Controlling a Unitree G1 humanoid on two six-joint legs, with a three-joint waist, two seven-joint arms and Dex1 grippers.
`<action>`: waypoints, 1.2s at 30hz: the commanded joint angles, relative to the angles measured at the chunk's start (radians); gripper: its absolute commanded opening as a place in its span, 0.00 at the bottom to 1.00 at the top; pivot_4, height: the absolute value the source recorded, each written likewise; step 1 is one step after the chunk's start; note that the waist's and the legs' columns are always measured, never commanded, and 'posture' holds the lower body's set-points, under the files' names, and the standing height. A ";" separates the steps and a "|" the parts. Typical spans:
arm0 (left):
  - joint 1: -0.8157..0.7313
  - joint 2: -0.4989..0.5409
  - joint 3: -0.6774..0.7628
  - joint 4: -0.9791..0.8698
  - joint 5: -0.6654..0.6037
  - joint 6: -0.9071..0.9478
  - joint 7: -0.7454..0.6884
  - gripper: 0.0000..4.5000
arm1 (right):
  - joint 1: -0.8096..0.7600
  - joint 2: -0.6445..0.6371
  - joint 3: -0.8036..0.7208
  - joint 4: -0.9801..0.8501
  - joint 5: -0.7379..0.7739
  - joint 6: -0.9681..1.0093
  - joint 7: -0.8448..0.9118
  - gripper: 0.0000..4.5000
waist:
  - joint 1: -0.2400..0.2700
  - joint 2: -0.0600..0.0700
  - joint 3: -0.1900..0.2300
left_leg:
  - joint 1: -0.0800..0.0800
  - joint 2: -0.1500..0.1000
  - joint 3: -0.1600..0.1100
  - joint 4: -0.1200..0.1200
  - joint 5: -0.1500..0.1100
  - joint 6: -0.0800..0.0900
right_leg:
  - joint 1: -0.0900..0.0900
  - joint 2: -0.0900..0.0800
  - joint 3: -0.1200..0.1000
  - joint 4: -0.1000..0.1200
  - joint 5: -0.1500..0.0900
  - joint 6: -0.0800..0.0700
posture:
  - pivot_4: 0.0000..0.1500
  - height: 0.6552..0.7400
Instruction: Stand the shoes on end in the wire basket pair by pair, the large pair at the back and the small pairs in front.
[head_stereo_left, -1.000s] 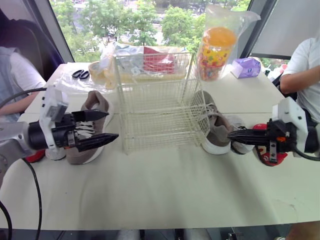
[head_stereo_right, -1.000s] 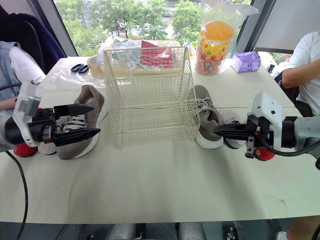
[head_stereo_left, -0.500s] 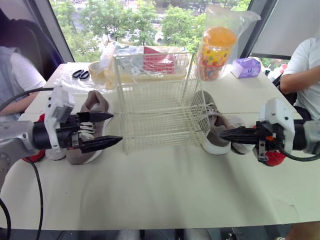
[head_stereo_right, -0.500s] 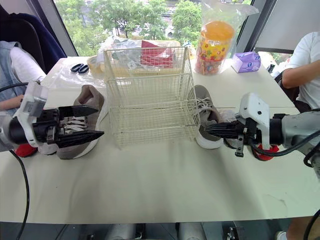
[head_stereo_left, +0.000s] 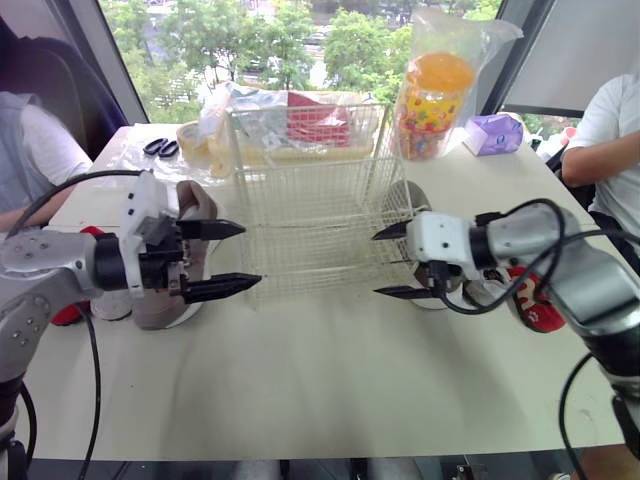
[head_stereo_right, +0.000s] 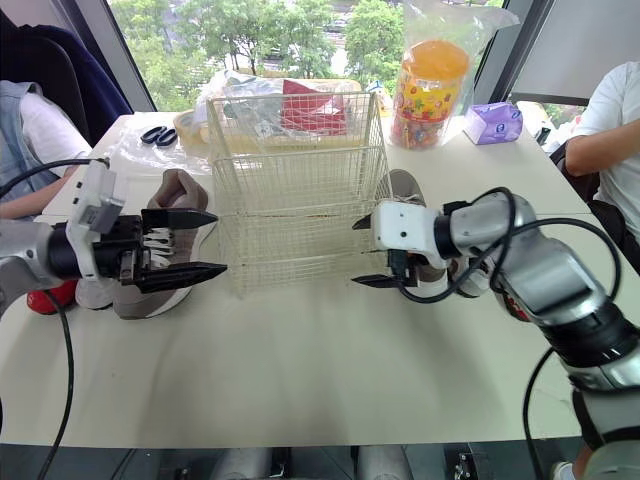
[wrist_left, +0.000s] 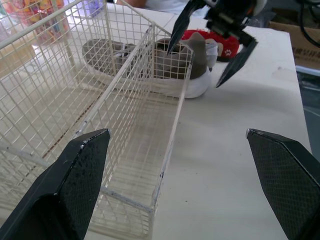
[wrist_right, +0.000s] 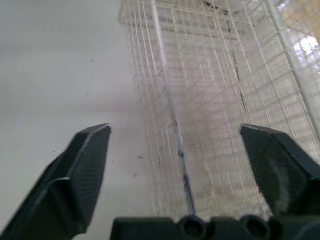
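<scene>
Left jaws: wide, closer to the wire basket (head_stereo_left: 310, 200) than before.
Right jaws: I see them swung in at its right side, now wide.
Shoes: left shoe (head_stereo_left: 192, 205) and right shoe (head_stereo_right: 400, 186) still on the table (head_stereo_left: 320, 390).

Scissors (head_stereo_left: 160, 148) back left on table (head_stereo_left: 320, 380); bagged orange jar (head_stereo_left: 432, 95), purple pack (head_stereo_left: 493, 134) back right.

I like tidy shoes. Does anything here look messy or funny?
Nothing is spilled or broken. The wire basket is empty, and the big pair is split: one taupe sneaker lies at its left, the other taupe sneaker at its right.
</scene>
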 joint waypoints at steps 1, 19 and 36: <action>-0.003 -0.008 0.012 -0.008 0.018 -0.035 0.001 1.00 | -0.063 0.032 0.037 0.056 -0.069 -0.013 0.031 0.98 | 0.001 0.000 0.000 | 0.000 0.000 0.000 0.000 0.000 0.000 | 0.000 0.000 0.000 0.000 0.000 0.000 | 1.00 1.00; 0.040 -0.049 0.007 -0.021 0.066 -0.089 0.035 1.00 | -0.042 0.122 0.093 -0.060 -0.170 0.169 0.049 0.01 | 0.002 0.000 0.000 | 0.001 0.000 -0.001 0.000 0.000 0.000 | 0.000 0.000 -0.002 0.002 0.000 0.000 | 1.00 1.00; 0.006 -0.069 -0.019 -0.014 0.073 -0.087 0.050 1.00 | -0.051 0.193 0.129 -0.189 -0.140 0.348 0.054 0.01 | -0.008 0.000 0.000 | 0.001 0.000 -0.001 0.000 0.000 0.000 | 0.000 0.000 -0.002 0.002 0.000 0.000 | 1.00 1.00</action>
